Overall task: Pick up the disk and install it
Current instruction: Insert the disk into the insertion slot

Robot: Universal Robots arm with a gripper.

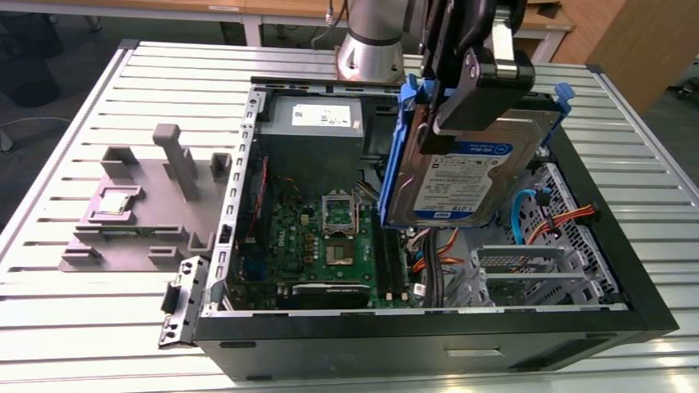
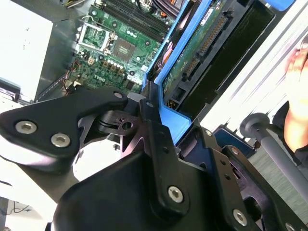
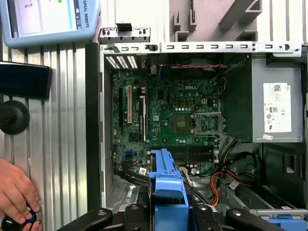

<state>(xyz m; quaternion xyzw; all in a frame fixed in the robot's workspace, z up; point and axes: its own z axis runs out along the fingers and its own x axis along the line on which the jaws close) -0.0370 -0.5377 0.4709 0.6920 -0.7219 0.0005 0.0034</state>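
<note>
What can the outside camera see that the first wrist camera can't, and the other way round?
Exterior view: the label face of the disk. First wrist view: a person's hand and a screen. Both: the open computer case, its motherboard, and the gripper clamping the disk's blue carrier.

A flat silver disk (image 1: 453, 184) with a white-and-blue label, framed by a blue plastic carrier, is held up in the air. It stands nearly on edge, slightly tilted, with its label facing the exterior view. The gripper (image 1: 450, 135) is clamped on its upper end. The disk hangs over the open case (image 1: 382, 348), towards the exterior view's right. In the second wrist view its underside (image 2: 202, 45) shows a green circuit board and a connector row.
</note>
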